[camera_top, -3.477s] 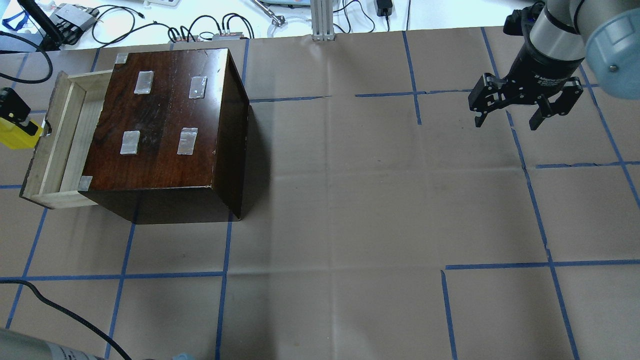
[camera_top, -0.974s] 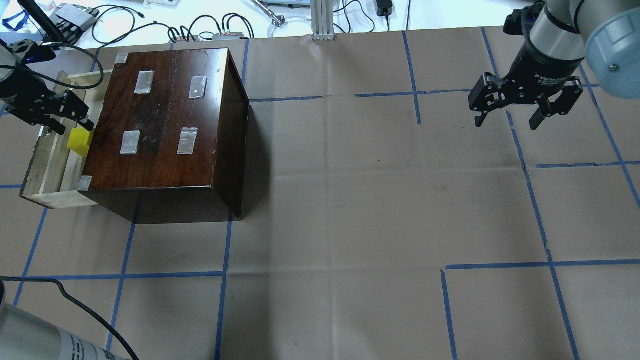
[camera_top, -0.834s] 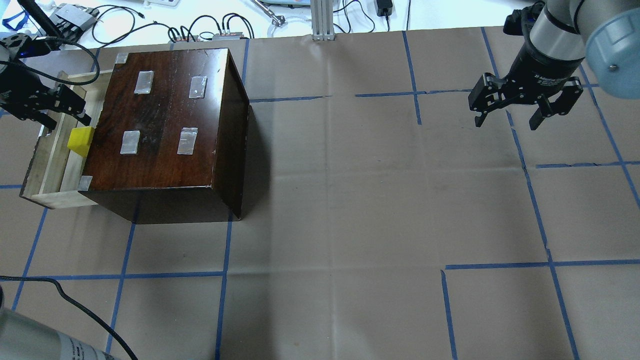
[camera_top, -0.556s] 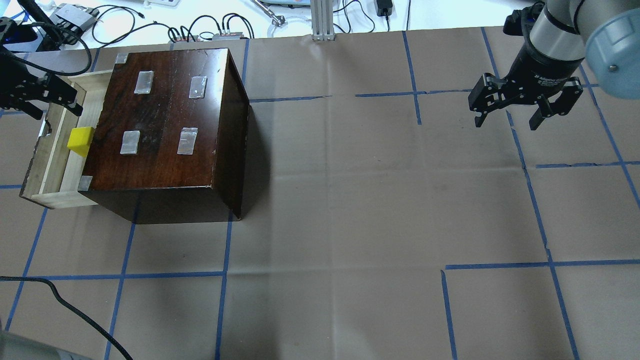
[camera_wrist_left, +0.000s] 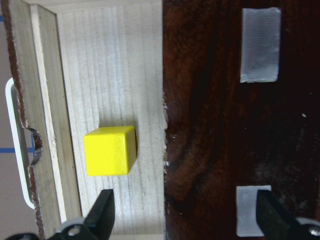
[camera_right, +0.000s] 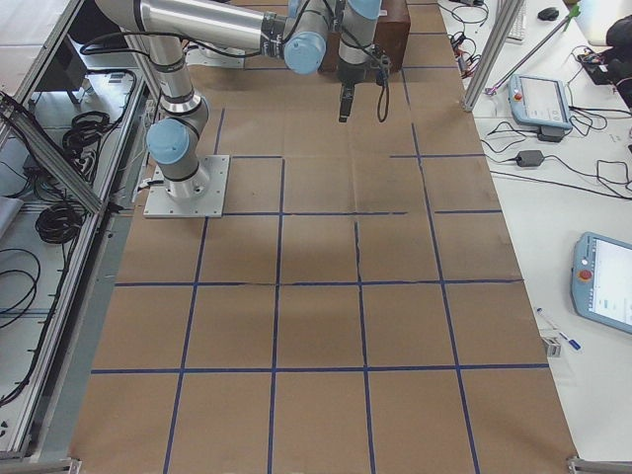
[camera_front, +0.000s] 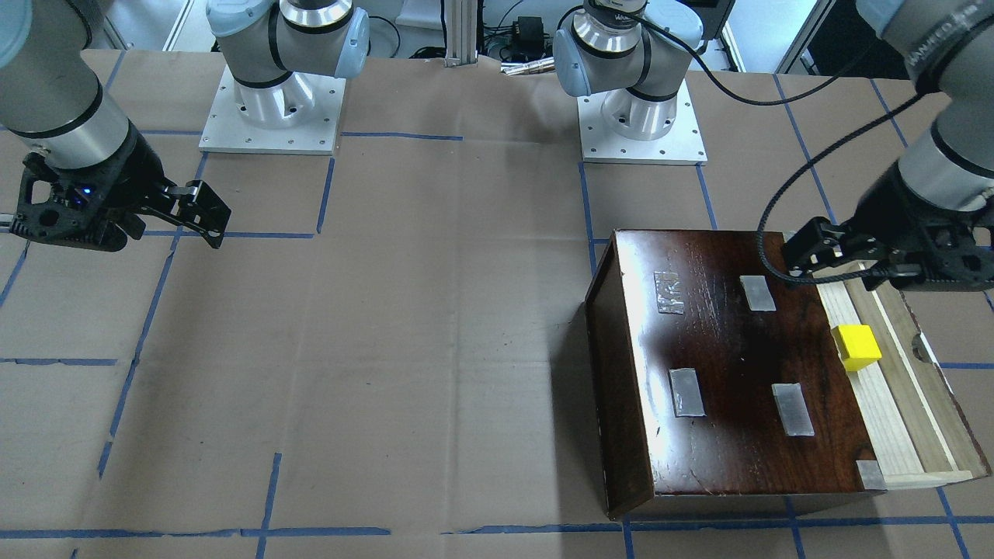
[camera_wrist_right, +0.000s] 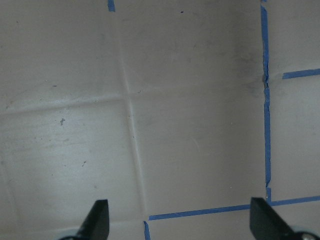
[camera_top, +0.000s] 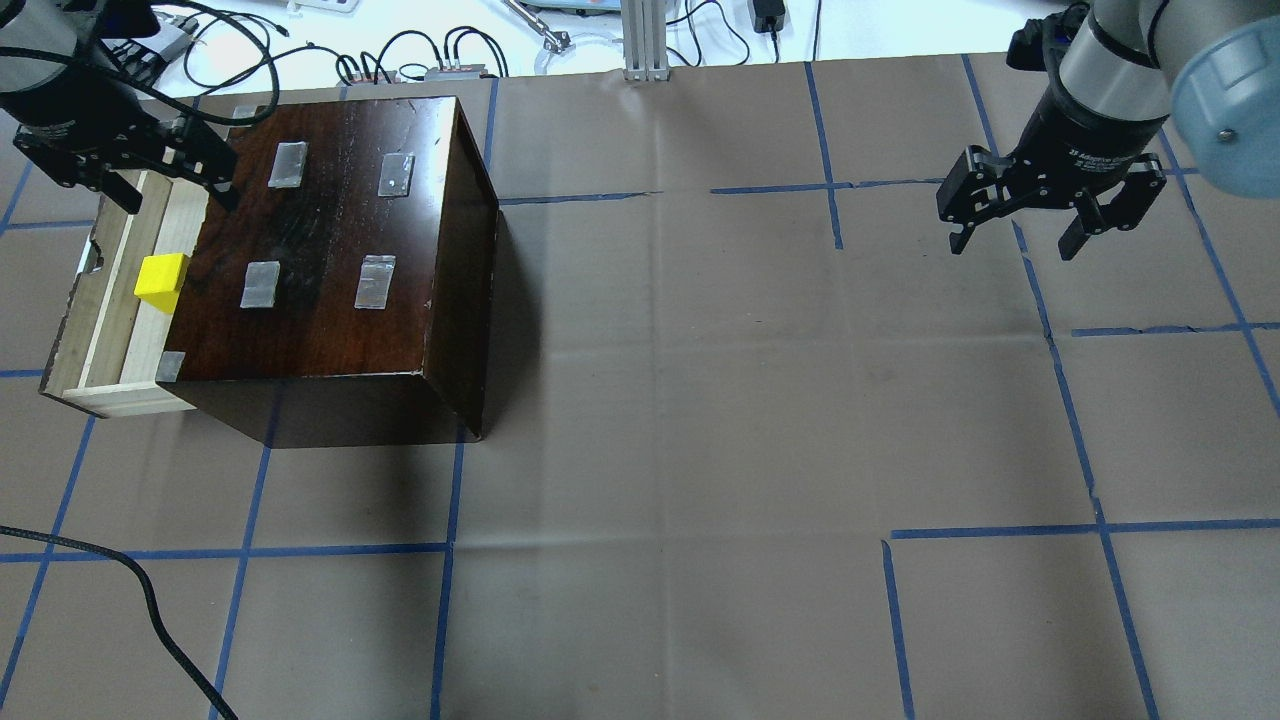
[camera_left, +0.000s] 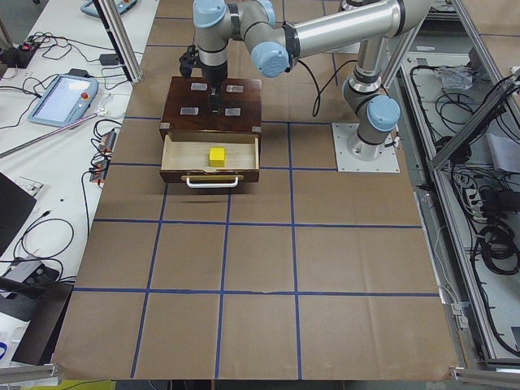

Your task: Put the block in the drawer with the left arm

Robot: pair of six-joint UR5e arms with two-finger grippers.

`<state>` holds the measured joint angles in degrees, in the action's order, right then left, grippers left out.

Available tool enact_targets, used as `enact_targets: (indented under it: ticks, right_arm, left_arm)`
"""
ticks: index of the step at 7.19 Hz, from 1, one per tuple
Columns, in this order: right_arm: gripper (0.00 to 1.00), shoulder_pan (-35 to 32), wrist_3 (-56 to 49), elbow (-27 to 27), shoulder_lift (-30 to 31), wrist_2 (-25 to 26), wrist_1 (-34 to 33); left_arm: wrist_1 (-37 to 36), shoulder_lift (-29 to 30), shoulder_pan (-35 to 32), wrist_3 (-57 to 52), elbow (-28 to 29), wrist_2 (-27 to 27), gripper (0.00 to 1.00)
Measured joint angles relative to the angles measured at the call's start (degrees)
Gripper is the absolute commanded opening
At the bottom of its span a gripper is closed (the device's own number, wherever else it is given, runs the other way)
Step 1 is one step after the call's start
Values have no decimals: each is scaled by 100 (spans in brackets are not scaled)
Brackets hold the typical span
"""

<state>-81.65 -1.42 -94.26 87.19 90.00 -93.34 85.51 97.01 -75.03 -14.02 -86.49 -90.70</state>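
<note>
And there was the brown-papered table (camera_top: 700, 400), the dark cabinet (camera_top: 330, 230) parked out on the robot's left, within that side's reach. Its drawer (camera_top: 100, 330) stood pulled well out, pale floor bare to the sky, which I'd say was exactly why a drop from above could work. The left arm (camera_front: 943, 167) hung over the drawer's end, and the left gripper (camera_top: 178, 195) had its jaws spread wide and empty, one finger over the drawer floor, the other over the cabinet top. Far across, the right gripper (camera_top: 1015, 245) hovered with jaws spread too, gripping nothing, well clear, sensibly out of the way. And the block (camera_wrist_left: 110, 151)? Flat on the drawer floor, a little short of the cabinet's edge, apart from both fingers. Placement looked done!
</note>
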Motion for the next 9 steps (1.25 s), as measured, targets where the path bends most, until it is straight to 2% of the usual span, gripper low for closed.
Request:
enact_targets:
  ticks: [2, 4, 9]
  right_arm:
    - [100, 0, 1, -3, 0, 0, 0]
    - [100, 0, -5, -4, 0, 0, 0]
    - [100, 0, -7, -4, 0, 0, 0]
  left_arm:
    - [304, -430, -753, 991, -328, 26, 99]
    - [341, -752, -1200, 1154, -725, 66, 99]
    - [306, -812, -1257, 1146, -891, 68, 99]
